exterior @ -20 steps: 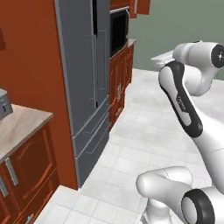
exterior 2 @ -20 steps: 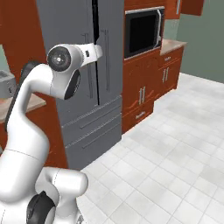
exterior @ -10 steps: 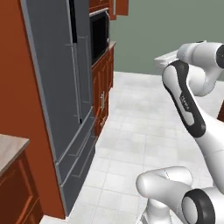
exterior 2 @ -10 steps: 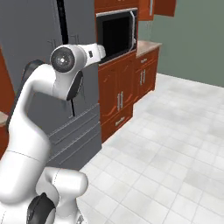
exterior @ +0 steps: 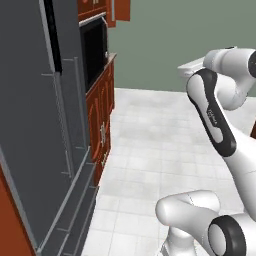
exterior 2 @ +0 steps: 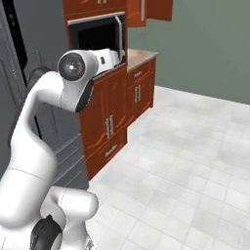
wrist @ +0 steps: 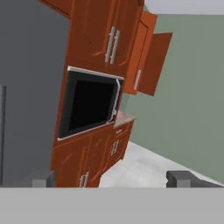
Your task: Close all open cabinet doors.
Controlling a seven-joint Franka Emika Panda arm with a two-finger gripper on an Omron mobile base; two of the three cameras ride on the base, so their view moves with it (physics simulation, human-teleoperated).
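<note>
Up on the wall, past the built-in oven, two reddish-brown cabinet doors stand open: one door (wrist: pixel 155 61) is swung far out, and a second door (wrist: pixel 141 54) with a grey bar handle is ajar beside it. The same open doors show at the top of the right base view (exterior 2: pixel 158 10) and of the left base view (exterior: pixel 120 10). Two upper doors (wrist: pixel 103 35) above the oven look shut. My gripper (wrist: pixel 111 178) is open and holds nothing, well away from the doors and pointing ahead, below them.
A tall grey fridge (exterior: pixel 35 125) stands close on the left. Beside it is a black built-in oven (exterior 2: pixel 97 36) over shut lower cabinets (exterior 2: pixel 110 117). A short counter (exterior 2: pixel 141 53) ends the row. White tiled floor (exterior 2: pixel 185 146) spreads to the right.
The whole picture has shifted: the base has moved along the fridge toward the oven cabinet, and the left counter has left the view. The gripper has stayed open.
</note>
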